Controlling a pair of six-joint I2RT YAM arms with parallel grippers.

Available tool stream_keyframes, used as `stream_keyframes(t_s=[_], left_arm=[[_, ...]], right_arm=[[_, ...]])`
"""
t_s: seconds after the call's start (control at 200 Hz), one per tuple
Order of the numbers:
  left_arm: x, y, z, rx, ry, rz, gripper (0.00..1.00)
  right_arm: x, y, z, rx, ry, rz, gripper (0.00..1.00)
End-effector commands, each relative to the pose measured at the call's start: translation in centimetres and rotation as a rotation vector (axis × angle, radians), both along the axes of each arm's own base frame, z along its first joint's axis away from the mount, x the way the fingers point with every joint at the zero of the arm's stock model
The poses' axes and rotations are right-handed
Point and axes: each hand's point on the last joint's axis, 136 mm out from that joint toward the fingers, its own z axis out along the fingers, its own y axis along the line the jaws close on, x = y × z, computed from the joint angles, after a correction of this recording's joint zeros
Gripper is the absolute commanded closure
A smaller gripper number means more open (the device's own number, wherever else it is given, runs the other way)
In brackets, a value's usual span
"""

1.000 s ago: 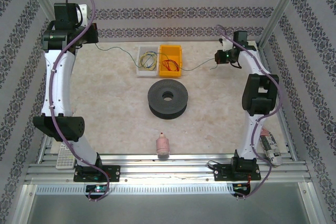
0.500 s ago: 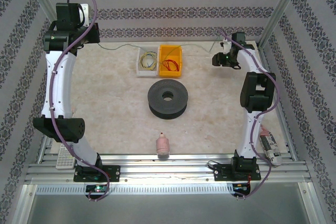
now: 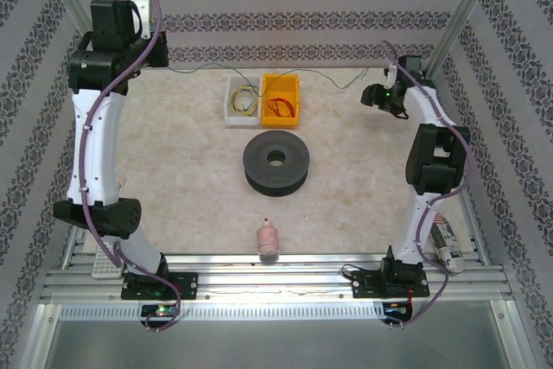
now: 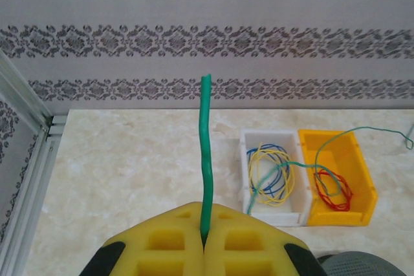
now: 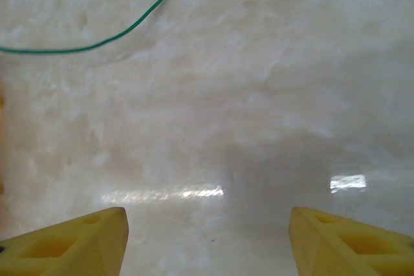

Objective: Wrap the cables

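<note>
- Left pincer (image 4: 204,242) — clamped shut on the green cable (image 4: 206,140), raised at the far-left corner.
- The cable trails over the white bin (image 4: 278,216) and orange bin (image 4: 336,218), with its far end on the surface (image 4: 129,172).
- Right pincer (image 5: 207,240) — spread wide and empty, above bare surface.

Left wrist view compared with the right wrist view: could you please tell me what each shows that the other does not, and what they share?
Left wrist view: the left gripper shut on the green cable, which also trails across a white bin holding the yellow cable and an orange bin holding the red cable, with the patterned wall behind. Right wrist view: the right gripper open, holding nothing, over the table. Shared: the green cable and the marble-look table.
</note>
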Motion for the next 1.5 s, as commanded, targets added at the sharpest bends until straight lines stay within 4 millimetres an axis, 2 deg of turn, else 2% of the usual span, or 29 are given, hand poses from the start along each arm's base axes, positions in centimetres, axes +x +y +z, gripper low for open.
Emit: stream_keyframes(t_s=[0.0, 0.23, 0.46, 0.625, 0.704, 0.774, 1.014, 1.204, 1.494], left_arm=[[-3.3, -0.4, 3.3, 0.004, -0.065, -0.017, 1.0], [-5.9, -1.0, 4.7, -0.015, -0.094, -0.047, 1.0], [-7.7, -1.2, 5.1, -0.023, -0.105, -0.057, 1.0], [-8.7, -1.4, 5.6, -0.031, -0.123, -0.068, 1.0], [-9.1, -1.4, 5.7, -0.032, -0.123, -0.073, 1.0], [-9.3, -1.4, 5.7, -0.03, -0.124, -0.074, 1.0], [-10.2, -1.7, 6.5, -0.043, -0.147, -0.093, 1.0], [-10.5, -1.9, 7.0, -0.047, -0.161, -0.104, 1.0], [-10.6, -1.9, 7.0, -0.043, -0.16, -0.106, 1.0]], right_arm=[[1.4, -0.4, 2.3, 0.057, -0.062, -0.06, 0.33], [3.6, -0.5, 3.4, 0.104, -0.095, -0.095, 0.33], [6.1, 1.8, 2.9, 0.136, -0.098, -0.091, 0.34], [8.0, 4.1, 1.7, 0.123, -0.079, -0.087, 0.37], [8.8, 4.8, 0.7, 0.118, -0.068, -0.088, 0.44], [9.5, 5.3, -0.2, 0.12, -0.059, -0.092, 0.45], [11.0, 5.5, -2.6, 0.099, -0.04, -0.122, 0.45], [12.0, 5.1, -3.5, 0.104, -0.053, -0.15, 0.45], [13.9, 6.3, -4.8, 0.189, -0.082, -0.175, 0.54]])
